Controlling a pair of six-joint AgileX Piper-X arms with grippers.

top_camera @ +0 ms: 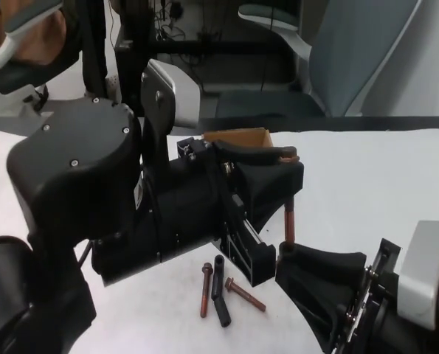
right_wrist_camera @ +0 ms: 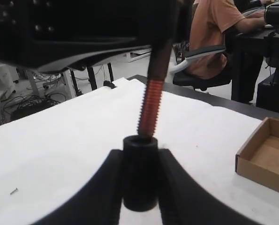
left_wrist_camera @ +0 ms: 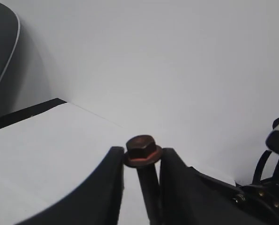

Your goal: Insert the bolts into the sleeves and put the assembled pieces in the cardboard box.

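My left gripper is shut on a copper bolt, its hex head sitting between the fingers. In the high view this bolt hangs upright from the left gripper over the white bench. My right gripper is shut on an upright black sleeve. The bolt's threaded tip is just entering the sleeve's top opening. The right gripper sits directly below the bolt. The open cardboard box stands behind the left arm.
Two loose copper bolts and two loose black sleeves lie on the white cloth near the front. The box shows beyond the sleeve in the right wrist view. Chairs stand past the bench's far edge.
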